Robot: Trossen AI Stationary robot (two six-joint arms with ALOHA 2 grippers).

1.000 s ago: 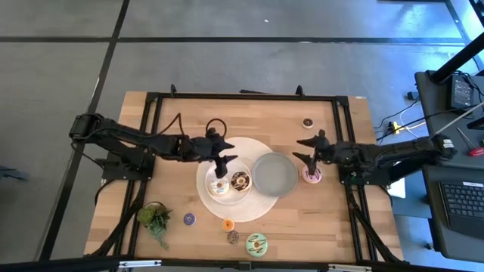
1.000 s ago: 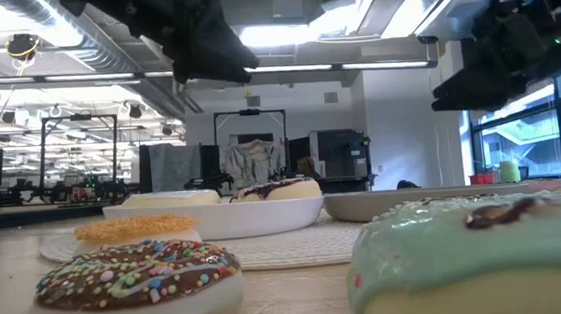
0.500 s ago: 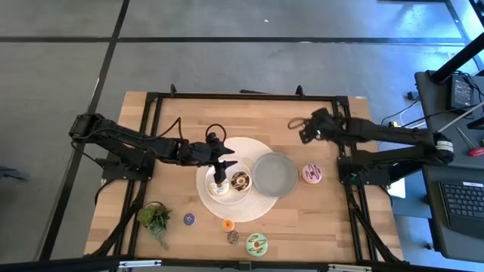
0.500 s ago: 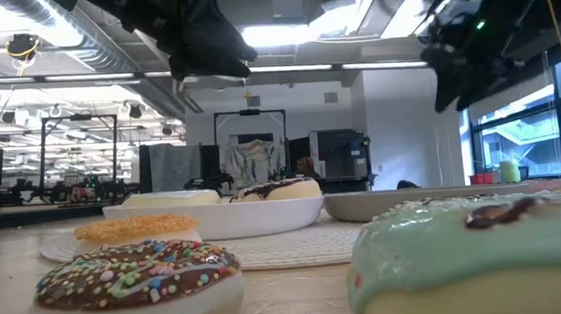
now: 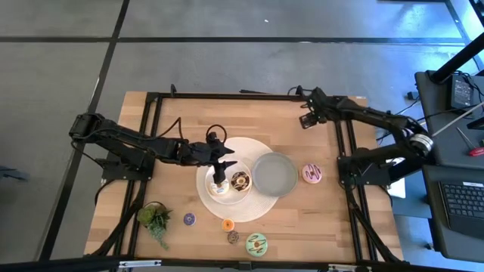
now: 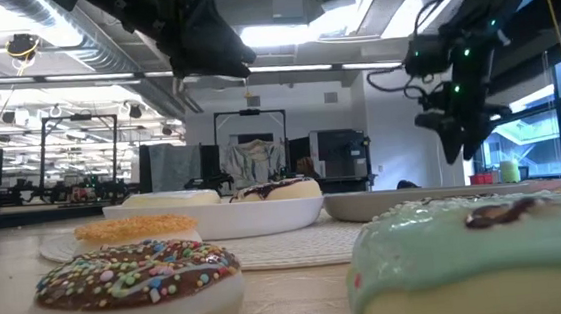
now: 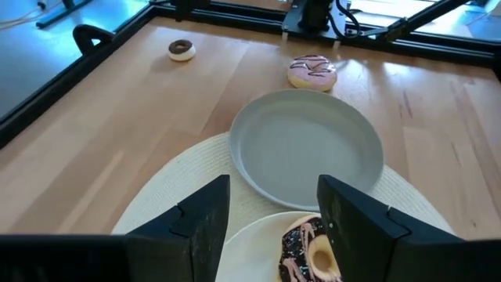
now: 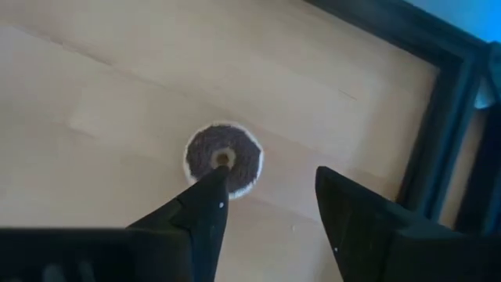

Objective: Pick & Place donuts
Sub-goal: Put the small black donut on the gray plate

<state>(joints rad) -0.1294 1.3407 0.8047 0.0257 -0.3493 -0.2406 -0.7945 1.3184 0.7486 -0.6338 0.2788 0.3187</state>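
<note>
**Right arm swings from the pink donut to the far-corner mini donut**

In the overhead view the right gripper (image 5: pixel 307 119) now sits at the upper right of the table, directly over the small chocolate-topped mini donut (image 8: pixel 223 158) that lay uncovered there a second ago. Back then the same gripper hung over the pink-iced ring donut with dark stripes (image 5: pixel 311 173), which lies unmoved on the bare wood, right of centre, just beside the round grey dish (image 5: pixel 274 173). The right wrist view looks straight down on the mini donut, the two dark fingers parted and empty, one tip overlapping its edge; they have narrowed while the arm travelled. My reading is that the pink donut was passed over and the mini one is the next pick, with a descent and a closing still to come.

The left gripper (image 5: pixel 220 166) holds the same place as before at frame centre, above the white round dish (image 5: pixel 209 183) on the pale woven mat (image 5: pixel 257 208). Its fingers stand apart and carry nothing. That dish holds a white-iced donut (image 5: pixel 220 187) and a chocolate-iced donut with pink drizzle (image 5: pixel 240 180).

Along the lower edge wait a purple mini donut (image 5: pixel 189 219), an orange one (image 5: pixel 228 224), a brown sprinkled one (image 5: pixel 234 237) and a green-iced donut (image 5: pixel 255 243), near the small green plant (image 5: pixel 154 220).
</note>
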